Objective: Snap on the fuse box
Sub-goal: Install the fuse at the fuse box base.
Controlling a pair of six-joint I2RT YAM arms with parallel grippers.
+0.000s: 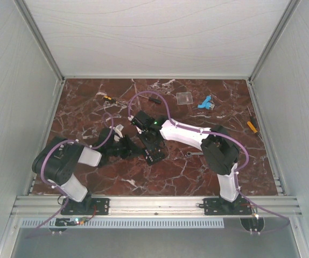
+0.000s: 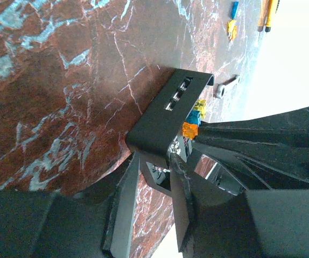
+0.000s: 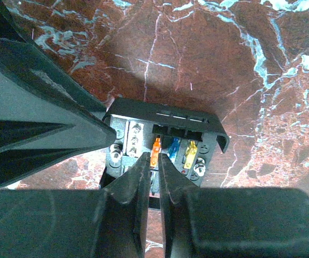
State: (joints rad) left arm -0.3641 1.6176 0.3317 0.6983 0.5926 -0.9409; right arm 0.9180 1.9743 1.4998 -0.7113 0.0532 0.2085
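The fuse box (image 3: 130, 141) is a small black box on the marble, with orange (image 3: 155, 149), blue and yellow fuses on its face. A black slotted lid (image 3: 165, 112) sits tilted over its far end and covers part of it. My right gripper (image 3: 154, 157) points at the face, its jaws only a thin slit apart. The orange fuse shows in that slit, and I cannot tell whether it is pinched. My left gripper (image 2: 154, 160) straddles the near end of the fuse box (image 2: 168, 115), a finger against each side. In the top view both grippers meet mid-table and hide only part of the box.
A clear square plate (image 1: 184, 98) and a blue part (image 1: 204, 103) lie at the back. An orange-handled tool (image 1: 251, 127) is near the right wall. A small wrench (image 1: 191, 153) rests by the right forearm. Small black parts (image 1: 107, 98) lie at the back left.
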